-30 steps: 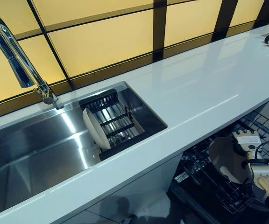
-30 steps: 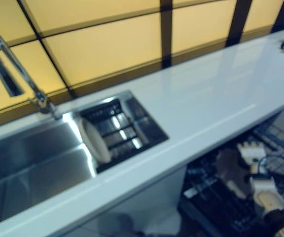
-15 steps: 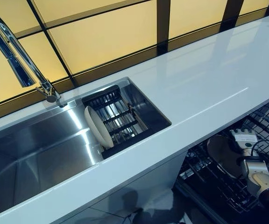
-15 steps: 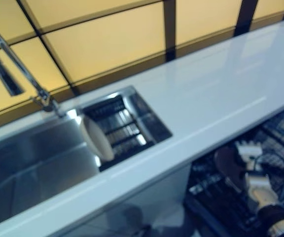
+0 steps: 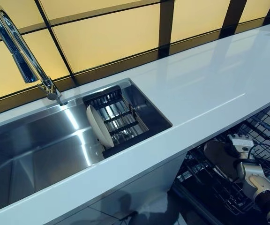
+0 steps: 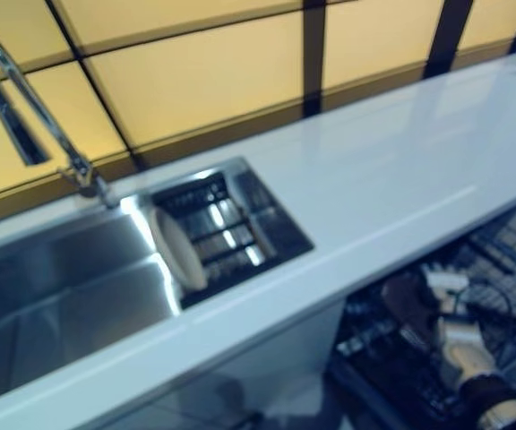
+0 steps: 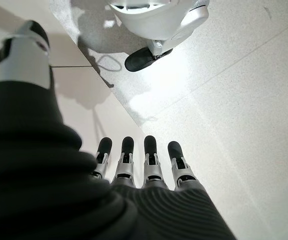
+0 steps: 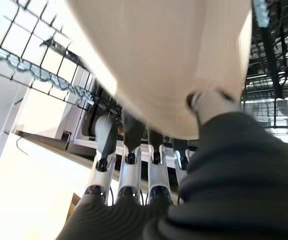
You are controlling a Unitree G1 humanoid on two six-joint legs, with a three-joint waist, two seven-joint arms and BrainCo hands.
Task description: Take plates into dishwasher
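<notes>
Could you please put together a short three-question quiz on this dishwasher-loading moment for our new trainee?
1. True or false: the right hand holds a plate over the dishwasher rack.
2. Where is the other plate? A) on the countertop B) standing on edge in the sink's drying rack C) on the floor
3. Fill in: the left hand hangs with straight fingers, holding ____.

Key: 1 true; 2 B; 3 nothing.
</notes>
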